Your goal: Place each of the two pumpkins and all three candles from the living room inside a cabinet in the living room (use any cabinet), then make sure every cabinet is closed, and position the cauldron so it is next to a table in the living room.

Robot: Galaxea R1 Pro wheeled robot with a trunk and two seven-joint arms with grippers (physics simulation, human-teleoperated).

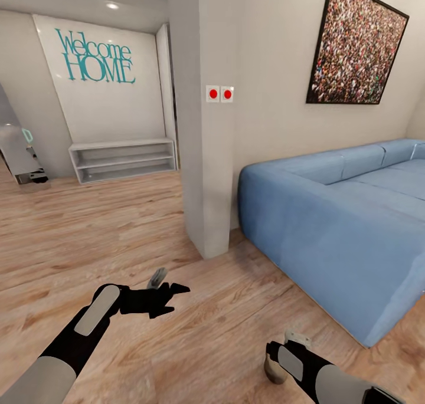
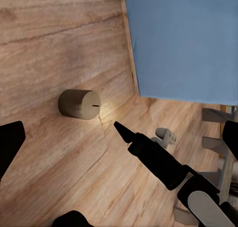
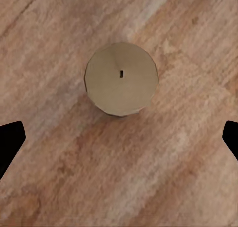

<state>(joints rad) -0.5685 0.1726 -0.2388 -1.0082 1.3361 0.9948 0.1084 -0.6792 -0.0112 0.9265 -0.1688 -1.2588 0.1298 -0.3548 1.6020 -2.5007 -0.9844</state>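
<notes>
Right gripper (image 3: 119, 140) spread wide, empty — candle (image 3: 121, 79) upright on floor (image 3: 59, 177) beneath.

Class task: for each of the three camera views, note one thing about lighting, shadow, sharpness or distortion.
Head view: wide-angle stretch bends the blue sofa and the wall edges; a ceiling spotlight glows brightly. Left wrist view: a pale bright patch lies on the wooden floor beside the candle. Right wrist view: the candle is seen end-on, soft-edged, with little shadow.
</notes>
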